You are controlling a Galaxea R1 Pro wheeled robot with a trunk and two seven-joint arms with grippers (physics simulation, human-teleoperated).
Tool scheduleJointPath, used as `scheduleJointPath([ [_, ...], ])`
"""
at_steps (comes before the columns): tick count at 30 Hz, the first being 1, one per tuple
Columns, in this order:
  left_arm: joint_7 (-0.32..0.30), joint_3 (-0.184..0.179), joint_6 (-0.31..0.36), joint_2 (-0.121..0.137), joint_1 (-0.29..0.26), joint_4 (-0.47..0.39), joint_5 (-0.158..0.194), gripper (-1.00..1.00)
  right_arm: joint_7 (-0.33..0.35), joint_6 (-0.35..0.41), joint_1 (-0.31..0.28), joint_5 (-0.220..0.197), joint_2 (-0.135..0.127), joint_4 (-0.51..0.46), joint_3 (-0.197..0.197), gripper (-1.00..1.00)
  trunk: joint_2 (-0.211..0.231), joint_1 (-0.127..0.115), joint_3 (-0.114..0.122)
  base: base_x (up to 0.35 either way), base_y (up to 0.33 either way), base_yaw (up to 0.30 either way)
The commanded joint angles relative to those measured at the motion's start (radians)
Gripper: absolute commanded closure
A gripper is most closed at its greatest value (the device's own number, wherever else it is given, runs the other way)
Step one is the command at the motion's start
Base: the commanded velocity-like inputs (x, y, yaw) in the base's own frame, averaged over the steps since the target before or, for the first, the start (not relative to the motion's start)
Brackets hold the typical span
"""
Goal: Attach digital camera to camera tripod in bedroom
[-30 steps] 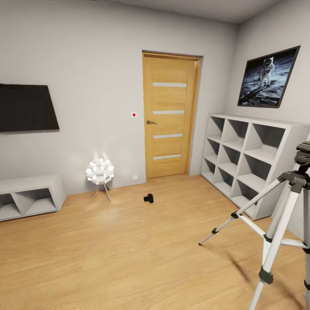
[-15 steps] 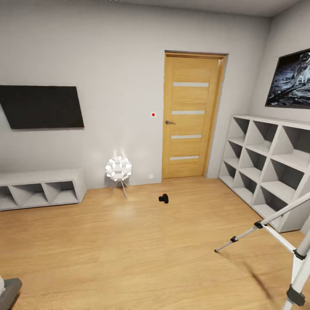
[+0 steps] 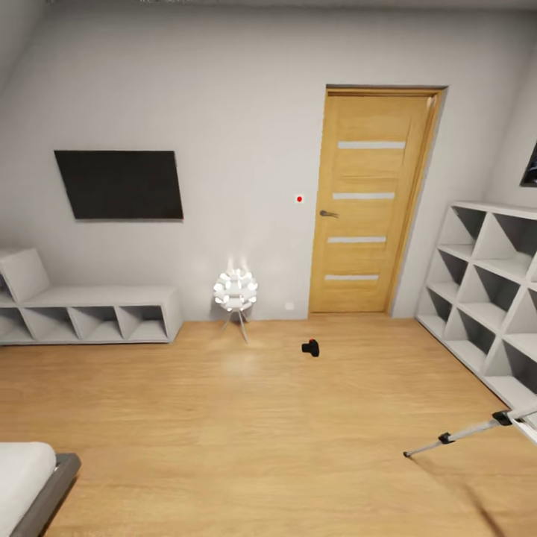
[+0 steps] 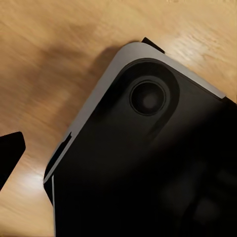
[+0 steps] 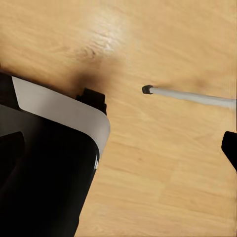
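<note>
The digital camera (image 3: 310,347), small and black, lies on the wood floor in front of the oak door (image 3: 373,200). Of the camera tripod, one silver leg (image 3: 466,430) with a black foot reaches in at the head view's lower right; its head is out of view. The same leg (image 5: 190,97) crosses the floor in the right wrist view. One dark fingertip (image 4: 10,155) of my left gripper sits at the picture's edge, and one fingertip (image 5: 230,147) of my right gripper likewise, with nothing held by either.
A white cube shelf (image 3: 488,287) lines the right wall. A glowing ball lamp (image 3: 236,291) stands on thin legs near the far wall, a low white shelf (image 3: 89,321) under a black screen (image 3: 121,185). A bed corner (image 3: 30,477) is at lower left. My black base (image 4: 148,163) is below the arms.
The head view has swung left, so everything slid right in the picture: the tripod's head and most legs left the frame and the bed corner came in. The digital camera has stayed put.
</note>
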Motion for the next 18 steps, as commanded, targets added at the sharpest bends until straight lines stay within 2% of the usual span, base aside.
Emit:
scheduleJointPath([
  [1, 0.003, 0.003, -0.001, 0.0, 0.0, -0.002, -0.002, -1.0, -0.001, 0.001, -0.001, 0.008, 0.0, 0.002, -0.003, -1.0, -0.001, 0.0, -0.001, 0.124, 0.0, 0.278],
  [10, 0.002, 0.002, 0.003, 0.0, 0.0, -0.002, -0.004, -1.0, -0.002, 0.001, -0.001, 0.007, 0.0, 0.002, -0.003, -1.0, -0.001, 0.0, -0.001, 0.207, 0.0, 0.27],
  [18, 0.001, -0.004, 0.01, 0.0, 0.0, -0.002, -0.01, -1.0, -0.001, -0.002, -0.001, 0.004, -0.004, 0.001, -0.004, -1.0, -0.001, 0.0, -0.001, 0.305, 0.0, 0.086],
])
